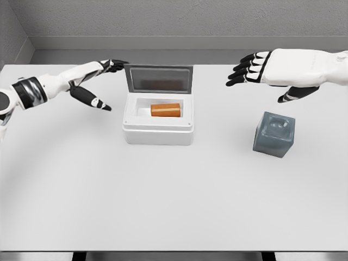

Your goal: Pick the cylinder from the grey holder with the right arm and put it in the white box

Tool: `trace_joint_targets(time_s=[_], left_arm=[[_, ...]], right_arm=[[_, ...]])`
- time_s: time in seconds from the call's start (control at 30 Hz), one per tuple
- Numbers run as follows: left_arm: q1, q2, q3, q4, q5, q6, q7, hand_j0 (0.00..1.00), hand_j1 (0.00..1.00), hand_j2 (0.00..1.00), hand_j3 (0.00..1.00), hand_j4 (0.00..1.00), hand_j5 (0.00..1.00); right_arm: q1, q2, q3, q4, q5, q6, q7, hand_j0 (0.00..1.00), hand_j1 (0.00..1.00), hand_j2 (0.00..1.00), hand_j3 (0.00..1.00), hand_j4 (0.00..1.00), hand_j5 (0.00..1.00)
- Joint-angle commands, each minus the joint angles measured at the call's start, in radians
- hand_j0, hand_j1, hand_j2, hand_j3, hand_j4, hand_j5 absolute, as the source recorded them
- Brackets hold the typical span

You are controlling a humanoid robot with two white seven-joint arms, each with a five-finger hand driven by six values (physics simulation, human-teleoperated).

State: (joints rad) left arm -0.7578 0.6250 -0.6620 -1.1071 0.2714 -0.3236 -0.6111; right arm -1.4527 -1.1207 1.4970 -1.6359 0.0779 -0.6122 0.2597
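Orange cylinder lies in the white box — right robot hand spread, empty.

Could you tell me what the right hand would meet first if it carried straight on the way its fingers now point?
Probably the raised lid of the white box: the right hand points left at about lid height, fingers spread, holding nothing. Depth is unclear, so it might pass in front or behind.

Right arm cut off at right edge; left arm at left edge.
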Motion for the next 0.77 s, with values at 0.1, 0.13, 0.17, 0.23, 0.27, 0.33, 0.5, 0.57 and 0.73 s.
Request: trace_joint_targets(time_s=[0.1,0.13,0.17,0.23,0.27,0.33,0.5,0.57,0.73], left_arm=[[0.002,0.015,0.004,-0.022,0.011,0.000,0.000,1.00,1.00,1.00,1.00,1.00,1.00],[0.002,0.016,0.004,-0.023,0.011,0.000,0.000,1.00,1.00,1.00,1.00,1.00,1.00],[0.003,0.016,0.005,-0.023,0.011,0.000,0.000,1.00,1.00,1.00,1.00,1.00,1.00],[0.005,0.025,0.005,-0.022,0.012,0.000,0.000,1.00,1.00,1.00,1.00,1.00,1.00],[0.017,0.035,0.009,-0.022,0.025,0.000,0.000,1.00,1.00,1.00,1.00,1.00,1.00],[0.034,0.041,0.039,-0.014,0.025,-0.002,0.000,1.00,1.00,1.00,1.00,1.00,1.00],[0.057,0.062,0.105,0.124,0.025,-0.012,0.000,1.00,1.00,1.00,1.00,1.00,1.00],[0.058,0.062,0.127,0.156,0.026,-0.012,0.000,1.00,1.00,1.00,1.00,1.00,1.00],[0.058,0.064,0.127,0.168,0.028,-0.015,0.000,1.00,1.00,1.00,1.00,1.00,1.00]], right_arm=[[0.000,0.002,-0.001,0.001,-0.006,0.001,-0.001,1.00,1.00,1.00,1.00,1.00,1.00],[0.000,0.002,0.000,0.001,-0.006,0.001,-0.001,1.00,1.00,1.00,1.00,1.00,1.00],[-0.002,0.002,0.000,0.002,-0.006,0.001,-0.001,1.00,1.00,1.00,1.00,1.00,1.00],[0.000,0.002,0.000,0.002,-0.006,0.001,-0.001,1.00,1.00,1.00,1.00,1.00,1.00],[0.000,0.001,0.000,0.002,-0.006,0.001,-0.001,1.00,1.00,1.00,1.00,1.00,1.00],[0.000,0.002,0.000,0.004,-0.006,0.001,-0.001,1.00,1.00,1.00,1.00,1.00,1.00],[0.009,0.001,0.000,0.005,-0.006,0.001,-0.001,1.00,1.00,1.00,1.00,1.00,1.00],[0.015,-0.001,-0.001,0.005,-0.006,0.001,-0.001,1.00,1.00,1.00,1.00,1.00,1.00],[0.015,-0.004,-0.003,0.005,-0.006,0.001,-0.001,1.00,1.00,1.00,1.00,1.00,1.00]])
